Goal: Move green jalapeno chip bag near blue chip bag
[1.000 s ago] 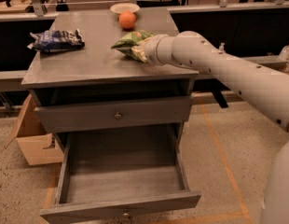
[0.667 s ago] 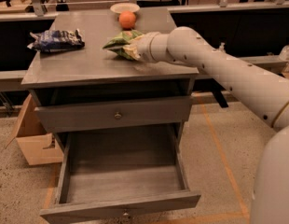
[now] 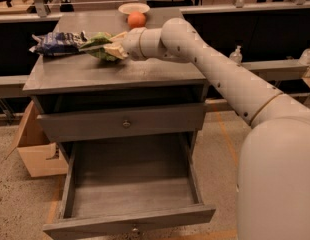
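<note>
Nearest me, low in the frame, the grey wooden desk (image 3: 110,76) has its lower drawer (image 3: 130,194) pulled out. The upper drawer with the small round knob (image 3: 126,124) is partly open. That makes two drawers. One brown cardboard box (image 3: 37,154) stands on the floor at the lower left, against the desk.

On the desk top, left of centre, the robot's pale two-finger gripper (image 3: 115,49) reaches in from the right. It looks clamped on the right end of the crumpled light-and-dark green jalapeno chip bag (image 3: 97,43), which it holds low over the surface. The bag's left tip lies right beside the wrinkly dark navy-blue chip bag with whitish print (image 3: 57,41) in the upper left of the frame. I cannot tell whether the two touch.

To my eye the carry is all but finished and the placing is the step in hand. The next move calls for settling the green bag onto the desk, letting go, and backing out to the right without dragging it or shoving the blue one.

Farther back sit one round orange fruit (image 3: 136,20) and, behind it, one shallow white bowl (image 3: 134,8). There is one green bag, one blue bag and one gripper.
</note>
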You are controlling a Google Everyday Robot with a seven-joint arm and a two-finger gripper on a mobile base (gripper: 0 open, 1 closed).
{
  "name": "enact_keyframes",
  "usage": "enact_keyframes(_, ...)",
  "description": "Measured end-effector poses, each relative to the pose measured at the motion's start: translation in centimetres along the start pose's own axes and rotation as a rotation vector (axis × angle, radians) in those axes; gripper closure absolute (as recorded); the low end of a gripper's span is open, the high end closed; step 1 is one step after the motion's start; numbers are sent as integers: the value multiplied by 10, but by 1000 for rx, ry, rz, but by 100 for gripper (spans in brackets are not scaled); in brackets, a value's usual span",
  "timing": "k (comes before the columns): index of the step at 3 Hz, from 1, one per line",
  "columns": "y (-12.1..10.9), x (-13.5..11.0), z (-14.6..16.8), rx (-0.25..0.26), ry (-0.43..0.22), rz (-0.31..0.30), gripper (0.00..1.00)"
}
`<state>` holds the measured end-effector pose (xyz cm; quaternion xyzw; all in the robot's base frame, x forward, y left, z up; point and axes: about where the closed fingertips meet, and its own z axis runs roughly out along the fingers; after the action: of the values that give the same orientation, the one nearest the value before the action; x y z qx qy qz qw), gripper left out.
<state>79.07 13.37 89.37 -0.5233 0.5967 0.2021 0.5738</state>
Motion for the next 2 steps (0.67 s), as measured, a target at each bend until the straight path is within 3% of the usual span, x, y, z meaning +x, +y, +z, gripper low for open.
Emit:
enact_keyframes(1,15,-24,31,-65,-63,-13,75)
enact_keyframes(2,23,-32,42,-93,-87,-9,53)
